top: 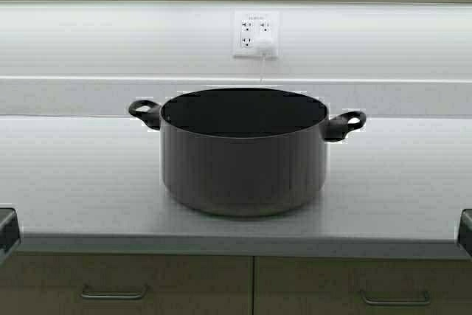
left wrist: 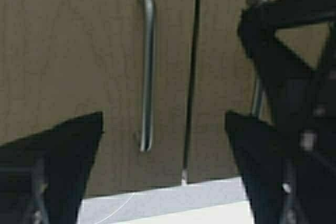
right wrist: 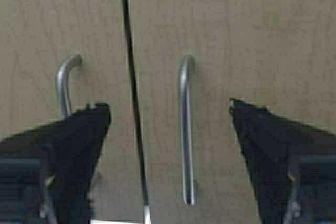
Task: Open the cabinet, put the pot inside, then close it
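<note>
While the pot (top: 244, 154) is seen standing on the worktop (top: 398, 189) below the cabinet (left wrist: 68, 61), both doors are shut. The left pincer (left wrist: 164, 129) and right pincer (right wrist: 170, 116) are held open before the cabinet's bar handles.

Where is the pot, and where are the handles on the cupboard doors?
pot (top: 243, 171), high view, front wall.
left door handle (left wrist: 147, 72), left wrist view, middle of bar.
right door handle (right wrist: 185, 129), right wrist view, middle of bar.

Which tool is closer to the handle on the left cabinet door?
Left. The left tool is open, with the left handle framed between its fingers. The right tool is open at the right door's handle instead.
</note>
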